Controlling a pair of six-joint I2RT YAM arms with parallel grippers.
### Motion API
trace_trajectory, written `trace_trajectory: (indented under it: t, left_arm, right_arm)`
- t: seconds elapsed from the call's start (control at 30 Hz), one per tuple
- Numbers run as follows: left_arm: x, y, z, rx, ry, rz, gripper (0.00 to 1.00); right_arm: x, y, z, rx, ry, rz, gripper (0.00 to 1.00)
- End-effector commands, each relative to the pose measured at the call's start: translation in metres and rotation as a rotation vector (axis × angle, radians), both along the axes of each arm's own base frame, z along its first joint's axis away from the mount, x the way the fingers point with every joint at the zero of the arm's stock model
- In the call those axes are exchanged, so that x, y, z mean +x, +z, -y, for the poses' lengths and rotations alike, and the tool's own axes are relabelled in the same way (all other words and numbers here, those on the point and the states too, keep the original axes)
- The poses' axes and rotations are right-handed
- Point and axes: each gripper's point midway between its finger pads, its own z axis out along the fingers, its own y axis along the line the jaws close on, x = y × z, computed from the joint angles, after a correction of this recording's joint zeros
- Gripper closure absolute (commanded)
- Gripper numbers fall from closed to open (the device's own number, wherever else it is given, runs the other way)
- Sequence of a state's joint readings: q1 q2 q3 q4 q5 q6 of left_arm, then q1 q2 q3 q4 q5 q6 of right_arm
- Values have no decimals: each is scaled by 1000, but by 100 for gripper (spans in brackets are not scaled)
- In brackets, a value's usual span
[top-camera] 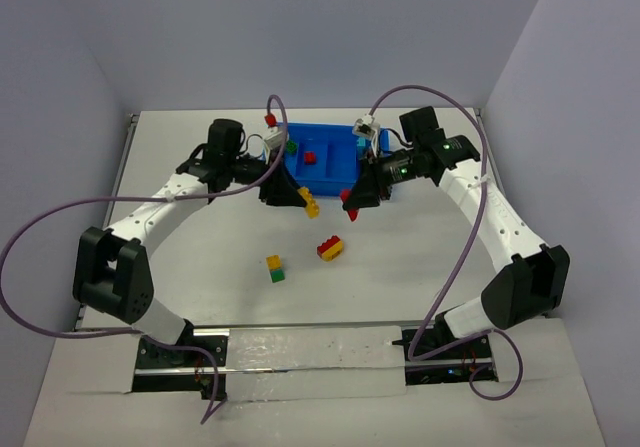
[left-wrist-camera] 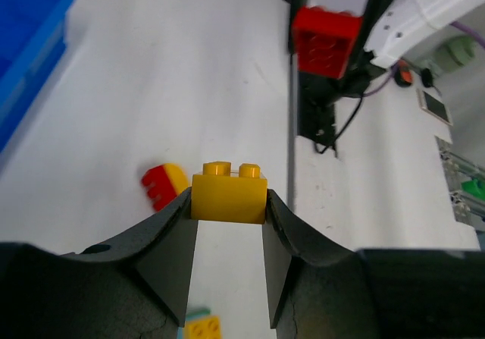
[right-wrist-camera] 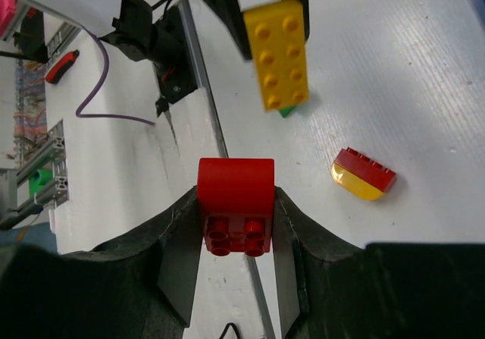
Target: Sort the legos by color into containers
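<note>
My left gripper (top-camera: 303, 200) is shut on a yellow lego (top-camera: 310, 205), held just in front of the blue tray (top-camera: 318, 127). In the left wrist view the yellow brick (left-wrist-camera: 228, 193) sits clamped between the fingertips, studs up. My right gripper (top-camera: 353, 204) is shut on a red lego (top-camera: 351, 212), a short way right of the yellow one. In the right wrist view the red brick (right-wrist-camera: 236, 202) is gripped with its studs facing the camera, and the yellow brick (right-wrist-camera: 276, 51) hangs beyond it. The tray's compartments hold a red brick (top-camera: 310, 156), a green brick (top-camera: 291, 148) and a teal brick (top-camera: 361, 145).
A red-and-yellow pair (top-camera: 330, 249) lies on the white table in front of the grippers, also seen as the red-and-yellow pair (right-wrist-camera: 364, 174). A yellow-and-green pair (top-camera: 275, 268) lies nearer the arm bases. Purple cables loop at both sides.
</note>
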State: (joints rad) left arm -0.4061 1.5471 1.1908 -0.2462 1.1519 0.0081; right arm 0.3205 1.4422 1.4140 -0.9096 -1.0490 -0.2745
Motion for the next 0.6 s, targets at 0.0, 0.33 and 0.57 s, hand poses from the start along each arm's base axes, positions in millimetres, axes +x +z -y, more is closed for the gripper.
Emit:
trace_trajectory:
  t: [0.0, 0.33, 0.57]
  left_arm:
    - [21, 15, -26, 48, 107, 133, 100]
    - [76, 38, -77, 53, 477, 175, 100]
    - [87, 40, -95, 74, 585, 165, 100]
  right_arm:
    - [27, 16, 1, -21, -64, 102, 100]
    - [159, 28, -11, -22, -493, 308, 100]
    - [225, 1, -46, -22, -578, 362, 100]
